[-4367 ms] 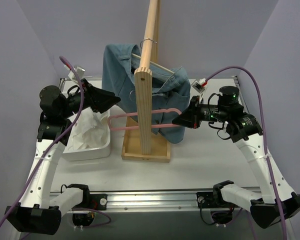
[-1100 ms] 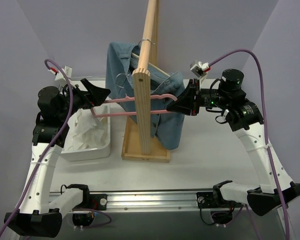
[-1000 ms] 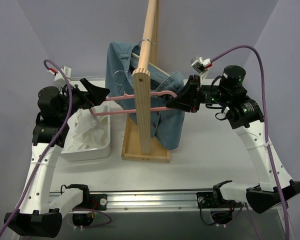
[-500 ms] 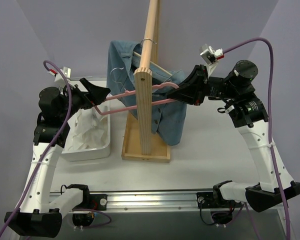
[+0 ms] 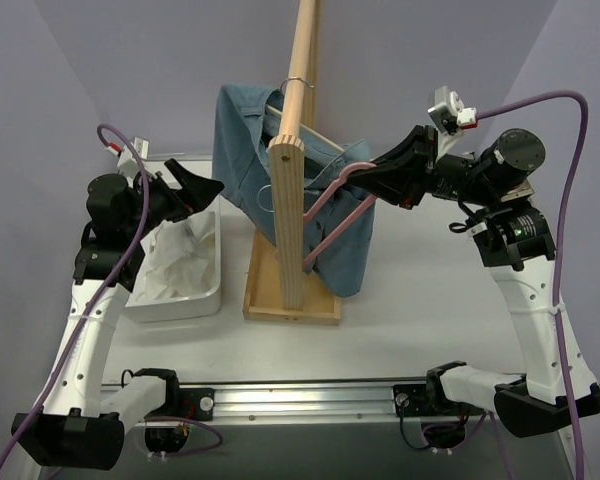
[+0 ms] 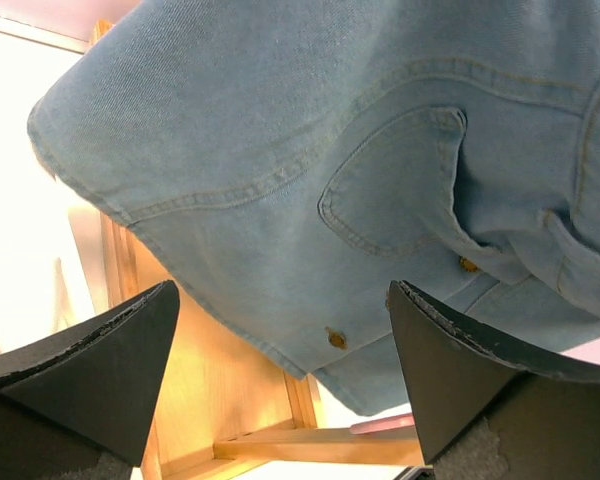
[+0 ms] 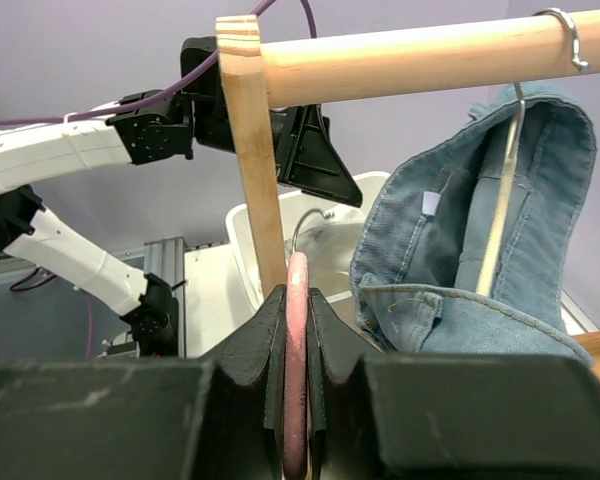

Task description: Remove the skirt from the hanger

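The pink hanger [image 5: 325, 215] hangs bare and slanted, its top end pinched in my right gripper [image 5: 373, 176] and its lower end down by the wooden post. In the right wrist view the jaws of the right gripper [image 7: 297, 305] are shut flat on the hanger [image 7: 298, 275], whose metal hook [image 7: 308, 222] points away. The white skirt [image 5: 175, 262] lies crumpled in the white bin [image 5: 170, 312] at the left. My left gripper [image 5: 205, 185] hovers open above the bin and holds nothing. Its fingers [image 6: 90, 370] frame the denim and a sliver of the hanger [image 6: 380, 425].
A wooden rack stands mid-table: post [image 5: 285, 220], base [image 5: 290, 305] and top rod [image 5: 305, 50]. A blue denim garment [image 5: 245, 130] hangs from the rod on another hanger and fills most of the left wrist view as denim [image 6: 310, 150]. Purple walls close in on both sides.
My right gripper has risen with the hanger. The hanger's left end has swung down away from the left gripper to the post. The left gripper has opened wider and sunk a little.
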Robot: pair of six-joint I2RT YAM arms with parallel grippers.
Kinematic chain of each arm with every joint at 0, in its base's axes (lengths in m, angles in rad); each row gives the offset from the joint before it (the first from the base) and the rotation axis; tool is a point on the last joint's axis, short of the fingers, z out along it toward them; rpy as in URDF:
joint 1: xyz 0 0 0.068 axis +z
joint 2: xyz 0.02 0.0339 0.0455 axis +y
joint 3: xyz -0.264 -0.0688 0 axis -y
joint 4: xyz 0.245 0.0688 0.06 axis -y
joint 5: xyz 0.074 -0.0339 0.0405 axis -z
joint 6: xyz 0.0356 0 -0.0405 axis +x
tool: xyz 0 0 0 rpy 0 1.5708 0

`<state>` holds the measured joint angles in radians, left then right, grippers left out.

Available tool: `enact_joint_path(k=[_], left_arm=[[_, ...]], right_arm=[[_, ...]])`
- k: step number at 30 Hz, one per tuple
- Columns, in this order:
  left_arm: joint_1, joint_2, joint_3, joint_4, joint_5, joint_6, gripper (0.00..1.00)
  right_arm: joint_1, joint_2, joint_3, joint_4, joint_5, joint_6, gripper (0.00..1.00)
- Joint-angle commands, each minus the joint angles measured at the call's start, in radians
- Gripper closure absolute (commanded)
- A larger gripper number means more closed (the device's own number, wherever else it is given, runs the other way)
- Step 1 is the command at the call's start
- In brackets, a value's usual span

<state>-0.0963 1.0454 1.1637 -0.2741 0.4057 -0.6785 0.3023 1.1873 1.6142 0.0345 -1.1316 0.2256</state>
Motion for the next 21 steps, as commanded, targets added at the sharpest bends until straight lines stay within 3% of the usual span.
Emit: enact_joint_path(k=[1, 4, 10, 21], left_arm=[[0.004, 0.053, 0.1, 0.013, 0.036, -0.012, 0.06], [0.004, 0.067, 0.119, -0.002, 0.081, 0.005, 0.06], [0.003, 0.027, 0.031, 0.096, 0.11, -0.03, 0.05], [0.004, 0.045, -0.006, 0.159, 0.151, -0.072, 0.05]], right_arm=[[-0.003, -0.005, 0.026, 0.082, 0.042, -0.006, 1.0], [-0.002, -0.012, -0.003, 0.137, 0.073, 0.047, 1.0], [-0.002, -0.048, -0.1, 0.43, 0.136, 0.18, 1.0], [0.001, 0.031, -0.03, 0.666, 0.139, 0.362, 1.0]])
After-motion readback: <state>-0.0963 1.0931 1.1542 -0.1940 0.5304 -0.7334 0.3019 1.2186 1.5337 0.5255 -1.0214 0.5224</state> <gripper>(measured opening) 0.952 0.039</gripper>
